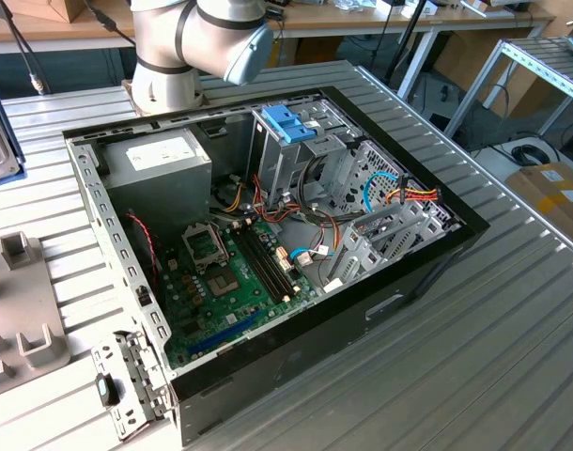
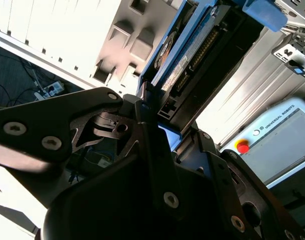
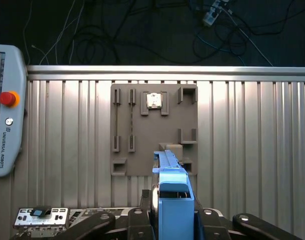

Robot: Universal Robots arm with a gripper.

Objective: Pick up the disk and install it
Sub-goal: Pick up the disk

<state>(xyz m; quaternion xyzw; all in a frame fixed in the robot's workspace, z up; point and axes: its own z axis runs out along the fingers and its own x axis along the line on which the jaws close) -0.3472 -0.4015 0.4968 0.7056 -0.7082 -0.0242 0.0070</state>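
1. My gripper (image 3: 172, 222) is clamped on the disk (image 3: 173, 186), with a finger closed against each side. The disk's blue-framed end sticks out past my fingertips.
2. In the second wrist view the disk (image 2: 190, 50) runs edge-on out of my gripper (image 2: 162, 125). The blue frame lies along one side and a row of pins shows beside it.
3. I hold the disk in the air, off the table (image 3: 252, 140), above one edge of the grey plate (image 3: 147, 145).
4. The plate lies flat on the table near a table edge, and a small silver part (image 3: 153, 100) sits in one of its slots.
5. A pendant (image 3: 3, 125) lies on the table beside the plate.
6. In the exterior view the open case (image 1: 305, 362) lies on the table, with the plate (image 1: 14, 301) off its side toward the exterior view's left. A blue handle (image 1: 288, 122) tops the cage inside. The disk is not yet in the case.
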